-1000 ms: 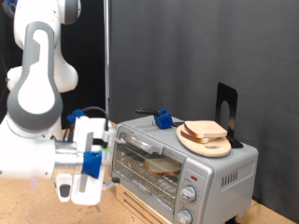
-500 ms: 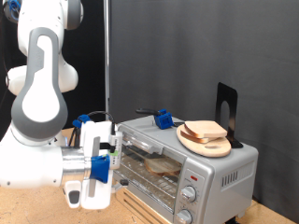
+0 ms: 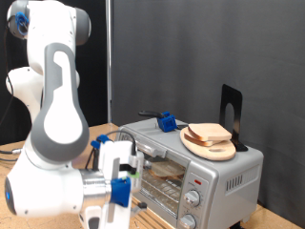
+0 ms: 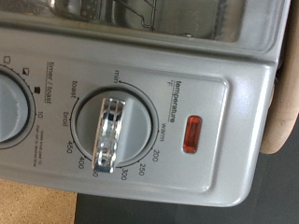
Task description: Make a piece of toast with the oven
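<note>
My gripper (image 3: 112, 191) sits low at the exterior view's bottom left, just in front of the oven (image 3: 191, 160), and my own bulky white arm (image 3: 52, 124) blocks most of the view of the oven's left end. My fingers are spread wide. The wrist view looks straight at the oven's control panel: one chrome-striped knob (image 4: 111, 140) fills the middle, a second knob (image 4: 7, 112) is cut off at the frame's edge, and one red mark (image 4: 193, 133) sits beside the temperature scale. On the oven's roof I count one round wooden plate (image 3: 212, 143) carrying two stacked slices of toast (image 3: 210, 133), with one blue clip (image 3: 168, 121) to its left and one black stand (image 3: 230, 113) behind it. Through the glass door another pale slice (image 3: 164, 170) shows dimly on the rack. A black curtain (image 3: 219, 48) hangs behind.
</note>
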Tool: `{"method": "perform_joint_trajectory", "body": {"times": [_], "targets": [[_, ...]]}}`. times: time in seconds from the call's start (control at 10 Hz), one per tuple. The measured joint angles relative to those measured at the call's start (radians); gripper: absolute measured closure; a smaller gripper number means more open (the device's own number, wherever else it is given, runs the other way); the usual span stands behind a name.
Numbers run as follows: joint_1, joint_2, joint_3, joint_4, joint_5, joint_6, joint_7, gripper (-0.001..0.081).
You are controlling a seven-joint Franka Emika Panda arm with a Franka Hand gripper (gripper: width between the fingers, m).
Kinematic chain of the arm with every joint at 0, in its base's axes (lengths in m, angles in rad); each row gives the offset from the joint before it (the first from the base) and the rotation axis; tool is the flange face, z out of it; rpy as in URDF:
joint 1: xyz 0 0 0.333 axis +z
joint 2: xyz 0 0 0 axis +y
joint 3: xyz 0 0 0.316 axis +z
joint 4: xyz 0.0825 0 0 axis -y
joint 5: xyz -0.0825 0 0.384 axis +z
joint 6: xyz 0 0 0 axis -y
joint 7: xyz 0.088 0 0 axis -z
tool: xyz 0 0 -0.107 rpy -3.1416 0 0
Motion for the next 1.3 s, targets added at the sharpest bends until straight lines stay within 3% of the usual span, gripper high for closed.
{"method": "perform_joint_trajectory", "body": {"times": [0.5,1.0,1.3], "targets": [[0.003,0.028,0.010,-0.011,0.035,0.012,-0.034,0.0011],[0.009,0.180,0.026,0.146,0.035,0.024,0.001,0.0011],[0.010,0.223,0.027,0.204,0.035,0.054,-0.040,0.0011]]}}
